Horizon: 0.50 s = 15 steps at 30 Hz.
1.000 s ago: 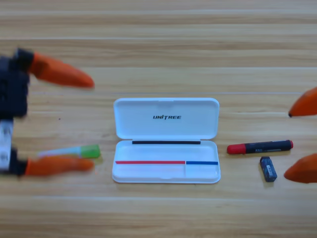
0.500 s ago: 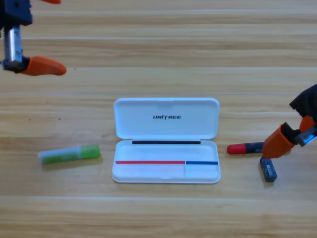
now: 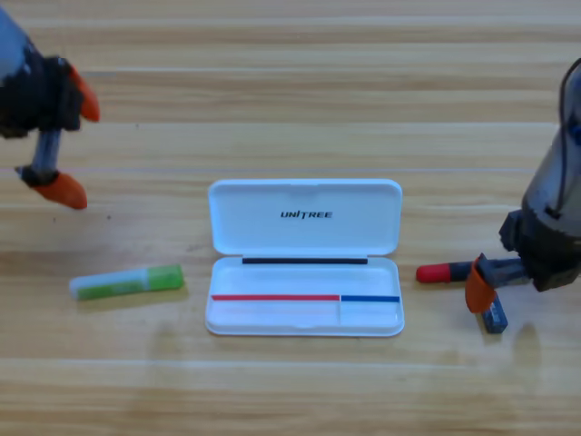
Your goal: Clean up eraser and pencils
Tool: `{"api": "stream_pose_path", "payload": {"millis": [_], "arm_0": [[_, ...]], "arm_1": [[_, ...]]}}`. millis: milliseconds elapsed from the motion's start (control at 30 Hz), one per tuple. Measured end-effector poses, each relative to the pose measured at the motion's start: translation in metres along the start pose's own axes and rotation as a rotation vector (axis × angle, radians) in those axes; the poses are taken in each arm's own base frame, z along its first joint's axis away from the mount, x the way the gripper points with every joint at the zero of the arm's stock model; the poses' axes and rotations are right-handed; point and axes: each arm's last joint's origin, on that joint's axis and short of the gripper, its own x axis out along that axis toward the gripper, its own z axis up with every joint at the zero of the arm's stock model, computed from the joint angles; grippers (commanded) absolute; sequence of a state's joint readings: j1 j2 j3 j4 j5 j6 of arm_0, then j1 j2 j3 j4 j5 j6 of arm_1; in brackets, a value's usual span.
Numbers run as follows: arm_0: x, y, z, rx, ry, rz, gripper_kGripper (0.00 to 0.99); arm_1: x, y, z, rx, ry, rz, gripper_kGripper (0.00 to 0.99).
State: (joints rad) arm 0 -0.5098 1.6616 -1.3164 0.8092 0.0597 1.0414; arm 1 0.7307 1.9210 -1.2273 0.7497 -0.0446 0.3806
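Note:
The pale-green pencil with the green cap (image 3: 127,282) lies flat on the table, left of the open white case (image 3: 272,314). My left gripper (image 3: 74,143) hovers open above and to the left of it, clear of it and holding nothing. The black pencil (image 3: 445,271) lies right of the case, red cap toward the case; its far end is hidden under my right arm. My right gripper (image 3: 481,289) points down where this pencil's body meets the eraser (image 3: 495,319). The eraser, a small dark block, peeks out just below the gripper. No object shows in the case.
The case's lid (image 3: 304,218) lies folded back toward the top of the picture. The bulky right arm (image 3: 549,236) covers the table's right edge.
The right arm has swung in from the right edge and its gripper now sits over the black pencil and eraser. The left gripper dropped lower at the left edge. The objects have not moved.

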Motion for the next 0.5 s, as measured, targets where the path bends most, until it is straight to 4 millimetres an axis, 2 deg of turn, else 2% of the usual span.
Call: {"api": "stream_pose_path", "payload": {"millis": [200, 300, 400, 433, 500], "arm_0": [[0.036, 0.010, -0.007, -0.014, 0.014, -0.105, 0.979], [0.049, 0.009, -0.010, -0.019, 0.036, -0.142, 0.980], [0.061, 0.004, -0.013, -0.023, 0.054, -0.184, 0.979], [0.064, 0.002, -0.014, -0.025, 0.058, -0.195, 0.980], [0.068, 0.000, -0.015, -0.031, 0.063, -0.212, 0.980]], "arm_1": [[0.021, 0.003, 0.008, 0.017, 0.044, -0.028, 0.836], [0.030, 0.004, 0.010, 0.018, 0.066, -0.038, 0.811], [0.031, 0.004, 0.012, 0.021, 0.063, -0.037, 0.808], [0.031, 0.004, 0.012, 0.024, 0.063, -0.037, 0.781], [0.031, 0.005, 0.013, 0.029, 0.062, -0.037, 0.657]]}}
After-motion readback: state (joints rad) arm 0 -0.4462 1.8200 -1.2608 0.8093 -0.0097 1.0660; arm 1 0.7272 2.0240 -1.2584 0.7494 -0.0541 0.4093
